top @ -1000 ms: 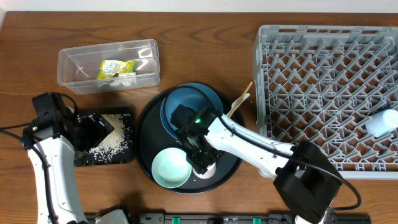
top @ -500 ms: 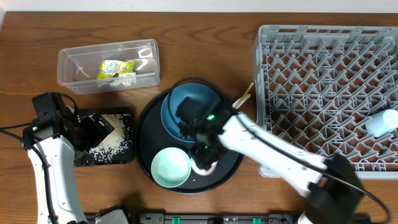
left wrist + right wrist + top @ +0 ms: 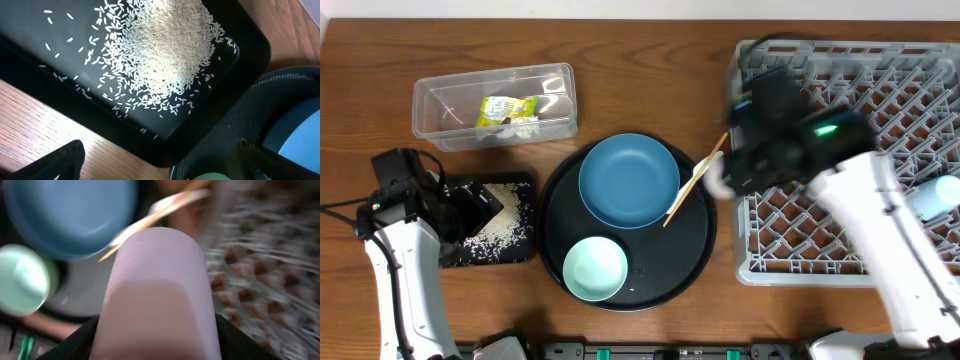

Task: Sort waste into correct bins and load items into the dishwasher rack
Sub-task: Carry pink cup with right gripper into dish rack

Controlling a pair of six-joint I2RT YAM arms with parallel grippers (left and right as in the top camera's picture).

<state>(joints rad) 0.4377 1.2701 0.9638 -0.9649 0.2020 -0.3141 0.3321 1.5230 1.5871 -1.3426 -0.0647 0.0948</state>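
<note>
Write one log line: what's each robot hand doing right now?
left gripper: open, over rice in black tray | right gripper: shut on pink cup, beside dishwasher rack left wall | wrapper: in clear tub

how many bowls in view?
2. Blue bowl on the round black tray's upper half in the overhead view; mint-green bowl at its lower left. None seen in the rack, though part is covered.

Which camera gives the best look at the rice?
The left wrist view: the rice lies in the frame's upper middle, single grains distinct in the black tray. Overhead shows it only as a small pale patch; the right wrist view misses it.
</note>
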